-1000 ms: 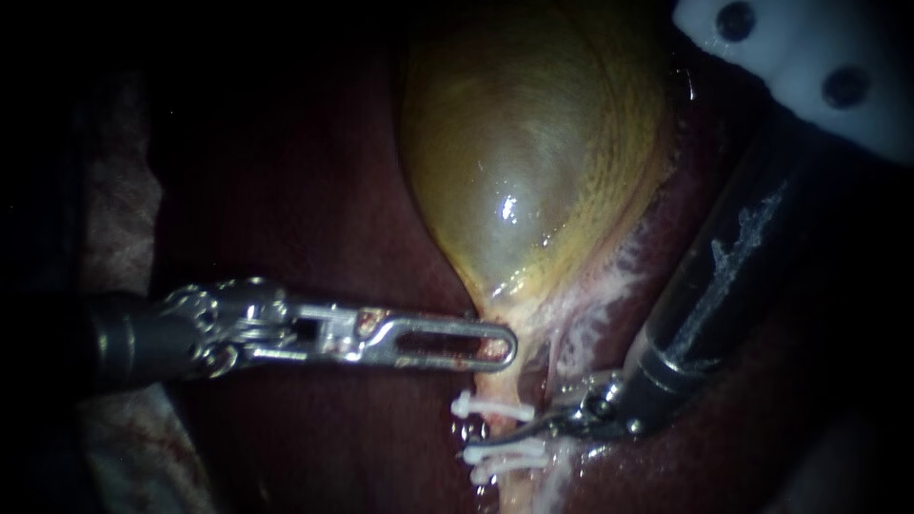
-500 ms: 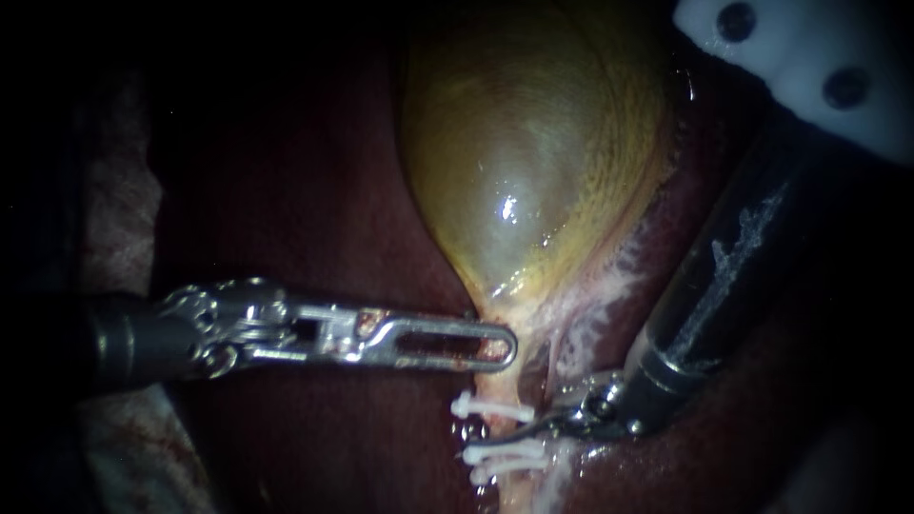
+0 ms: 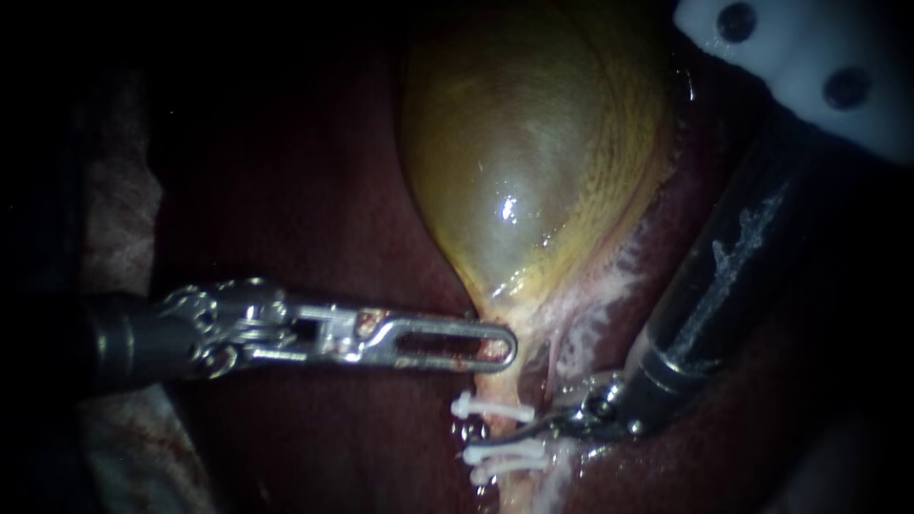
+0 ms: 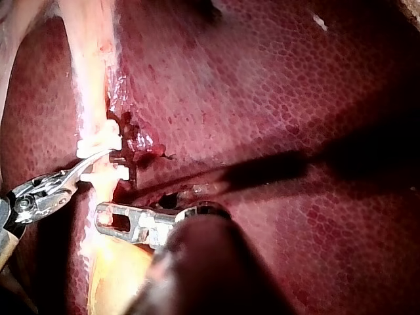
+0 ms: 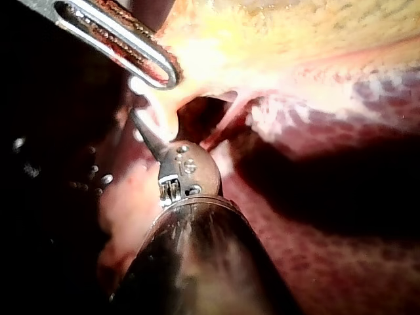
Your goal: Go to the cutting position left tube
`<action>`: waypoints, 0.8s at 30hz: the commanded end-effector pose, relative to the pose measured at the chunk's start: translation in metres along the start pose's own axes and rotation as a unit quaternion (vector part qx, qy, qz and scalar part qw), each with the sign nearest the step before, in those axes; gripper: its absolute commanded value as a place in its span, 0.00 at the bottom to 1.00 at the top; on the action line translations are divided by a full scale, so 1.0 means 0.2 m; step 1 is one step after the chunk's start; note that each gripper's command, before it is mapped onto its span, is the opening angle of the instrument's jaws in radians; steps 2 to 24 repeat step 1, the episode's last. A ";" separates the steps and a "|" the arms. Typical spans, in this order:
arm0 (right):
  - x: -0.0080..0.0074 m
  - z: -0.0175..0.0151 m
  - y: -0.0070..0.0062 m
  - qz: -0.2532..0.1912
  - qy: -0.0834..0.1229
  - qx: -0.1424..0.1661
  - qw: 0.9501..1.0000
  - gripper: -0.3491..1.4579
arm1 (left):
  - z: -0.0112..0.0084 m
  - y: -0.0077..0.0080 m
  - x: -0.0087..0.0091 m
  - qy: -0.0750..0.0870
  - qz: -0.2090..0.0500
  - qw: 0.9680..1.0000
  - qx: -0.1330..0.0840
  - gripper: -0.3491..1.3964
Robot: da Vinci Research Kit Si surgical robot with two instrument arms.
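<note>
Most of approach looks done: right instrument [image 3: 481, 443] tip at tube [image 3: 498, 388] between clips [image 3: 490, 409], jaws: cannot tell | left instrument [image 3: 503, 347] jaws clamp gallbladder neck [image 3: 495, 306]

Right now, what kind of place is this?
Probably a surgery practice bench: my left instrument and right instrument reach a gallbladder on liver, with white clips on a tube.

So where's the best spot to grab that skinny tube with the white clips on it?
Probably the bare stretch of the tube between the upper clip and the lower clips, coming in crosswise from the right. The tube hangs straight down from the gallbladder, the clips mark off that gap, and the right instrument reaches it from that side.
</note>
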 end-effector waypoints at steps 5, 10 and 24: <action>0.000 0.000 0.000 0.000 0.000 0.000 1.000 0.30 | 0.000 0.000 0.000 0.000 0.000 1.000 0.000 0.00; 0.000 0.000 0.000 0.000 0.000 0.000 1.000 0.30 | 0.000 0.000 0.000 0.000 0.000 1.000 0.000 0.00; 0.000 0.000 0.000 0.000 0.000 0.000 1.000 0.30 | 0.000 0.000 0.000 0.000 0.000 1.000 0.000 0.00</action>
